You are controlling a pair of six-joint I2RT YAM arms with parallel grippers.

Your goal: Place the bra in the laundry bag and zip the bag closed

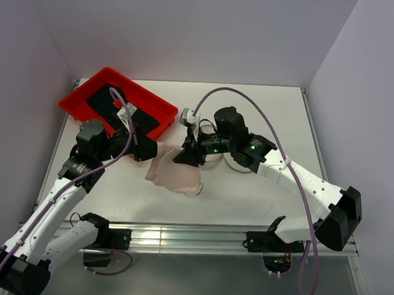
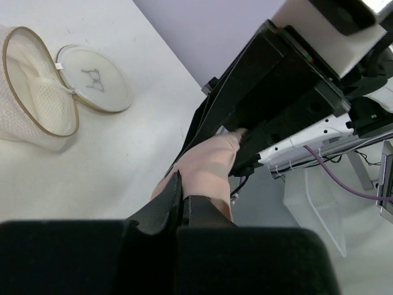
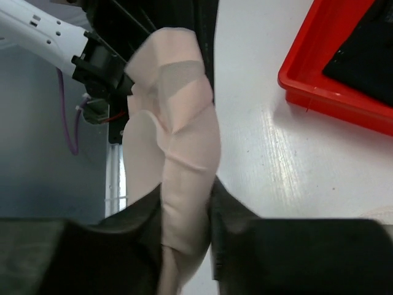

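My left gripper [image 2: 179,203] is clamped tight on one edge of the bra [image 3: 178,123]. My right gripper [image 3: 184,215] pinches the other end, and fabric fills the gap between its fingers. I hold it from both sides, just off the red tray [image 3: 319,92], probably to spread it for the laundry bag [image 2: 37,104], which lies open to the tray's right.

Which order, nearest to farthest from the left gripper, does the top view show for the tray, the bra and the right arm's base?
1. bra: pinched in the left gripper, hanging just to its right.
2. tray: just behind the gripper, at the table's far left.
3. right arm's base: across the table, at the near right edge.
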